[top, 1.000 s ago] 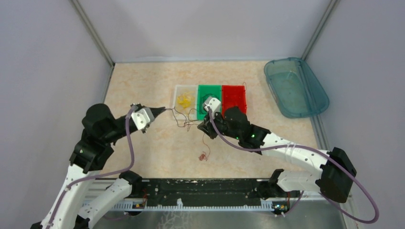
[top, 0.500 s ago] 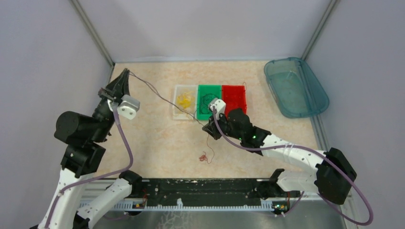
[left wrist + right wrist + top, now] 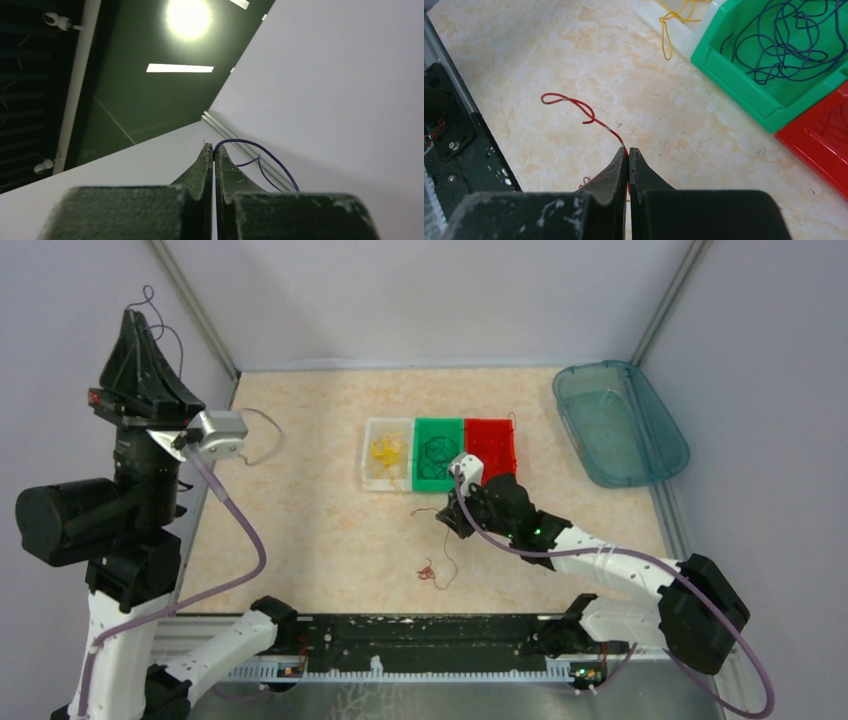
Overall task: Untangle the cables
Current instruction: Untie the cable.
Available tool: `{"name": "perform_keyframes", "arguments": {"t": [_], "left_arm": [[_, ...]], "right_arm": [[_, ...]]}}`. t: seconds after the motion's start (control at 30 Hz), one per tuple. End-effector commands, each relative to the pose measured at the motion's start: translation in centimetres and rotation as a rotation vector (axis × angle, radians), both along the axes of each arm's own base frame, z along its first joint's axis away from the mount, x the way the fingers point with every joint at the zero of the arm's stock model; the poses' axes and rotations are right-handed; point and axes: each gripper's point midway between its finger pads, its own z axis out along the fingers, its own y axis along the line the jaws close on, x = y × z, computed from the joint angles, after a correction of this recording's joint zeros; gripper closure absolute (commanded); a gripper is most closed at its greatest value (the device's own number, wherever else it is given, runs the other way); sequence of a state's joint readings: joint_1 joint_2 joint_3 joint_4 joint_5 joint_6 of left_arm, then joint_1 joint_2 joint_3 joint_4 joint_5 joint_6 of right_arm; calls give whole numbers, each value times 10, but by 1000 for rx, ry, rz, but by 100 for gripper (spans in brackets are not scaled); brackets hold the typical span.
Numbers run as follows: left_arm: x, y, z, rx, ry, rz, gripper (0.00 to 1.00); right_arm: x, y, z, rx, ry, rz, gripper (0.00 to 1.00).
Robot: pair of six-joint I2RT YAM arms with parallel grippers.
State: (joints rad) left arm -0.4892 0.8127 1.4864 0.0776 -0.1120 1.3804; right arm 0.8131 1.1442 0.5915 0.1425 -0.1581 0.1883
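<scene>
Left gripper [image 3: 214, 150] clamped on thin curly dark-purple wire [image 3: 260, 150], high beside the left wall [image 3: 50, 360]; right gripper [image 3: 629, 151] pinching thin red wire [image 3: 574, 103] just above the marbled tabletop [image 3: 574, 50]. Risk: dark-purple wire slipping free, held only at the jaw tips.

Overhead rear view; two close wrist-views

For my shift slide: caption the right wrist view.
Right pincer shut on a red cable, near the green bin of purple cables.
</scene>
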Motion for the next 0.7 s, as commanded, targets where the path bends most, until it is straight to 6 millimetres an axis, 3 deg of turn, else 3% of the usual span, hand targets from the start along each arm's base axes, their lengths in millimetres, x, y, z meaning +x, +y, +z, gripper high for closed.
{"name": "perform_keyframes", "arguments": {"t": [0.0,0.1,0.17,0.23,0.37,0.47,0.67], "left_arm": [[-16,17,31,13,-96,113,100],[-18,16,46,-5,-94,91,100],[-7,2,36,10,-20,10,100],[10,-22,8,52,94,-102,100],[35,-76,-66,92,366,-371,100],[48,-100,-109,78,507,-481,100],[54,-125,-158,68,659,-603,100]], "right_arm": [[4,-8,21,64,-37,-36,100],[6,-18,16,55,-26,-71,100],[9,-24,24,85,-38,-97,100],[16,-29,44,130,-72,-128,100],[39,-39,96,178,-173,-192,100],[65,-52,134,190,-245,-252,100],[119,-85,206,239,-371,-354,100]]}}
